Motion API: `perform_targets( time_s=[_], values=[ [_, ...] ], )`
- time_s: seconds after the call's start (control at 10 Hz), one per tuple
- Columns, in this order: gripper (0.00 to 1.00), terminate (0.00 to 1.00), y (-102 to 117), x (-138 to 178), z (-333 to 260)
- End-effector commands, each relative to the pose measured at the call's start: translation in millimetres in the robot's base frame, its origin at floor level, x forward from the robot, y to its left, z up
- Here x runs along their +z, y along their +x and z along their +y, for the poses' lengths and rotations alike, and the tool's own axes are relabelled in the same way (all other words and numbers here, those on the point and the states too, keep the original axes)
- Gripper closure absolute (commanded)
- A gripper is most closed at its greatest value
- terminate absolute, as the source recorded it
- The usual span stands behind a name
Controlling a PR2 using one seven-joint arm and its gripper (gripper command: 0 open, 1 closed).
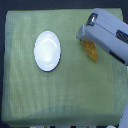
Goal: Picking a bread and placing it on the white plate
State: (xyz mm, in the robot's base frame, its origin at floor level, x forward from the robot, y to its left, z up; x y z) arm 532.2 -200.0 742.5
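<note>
The cloth [30, 95] under me is a pale yellow-green with a fine woven grid running through it — darker along its near edge, dimmer toward the far corners. The white plate [47, 51] is plain white, no pattern, with a soft grey shading inside its rim. My arm [107, 37] is light grey with a dark patch near its upper end, and the bread [91, 50] shows golden-orange — mottled and rough-looking.

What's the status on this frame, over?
Gripper over the bread, jaw state unclear. White plate empty, on green cloth. Nothing in between.
</note>
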Motion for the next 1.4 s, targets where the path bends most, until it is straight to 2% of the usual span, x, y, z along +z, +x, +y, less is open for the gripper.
perform_targets(
  time_s=[0.0,0.5,0.6,1.3],
  values=[
    [0.0,0.0,-0.6,-21.0,8.0],
    [0.0,0.0,-3.9,-33.0,0.2],
    [1.0,0.0,-8.9,-28.8,5.3],
    [1.0,0.0,-10.9,-20.0,19.3]
  ],
)
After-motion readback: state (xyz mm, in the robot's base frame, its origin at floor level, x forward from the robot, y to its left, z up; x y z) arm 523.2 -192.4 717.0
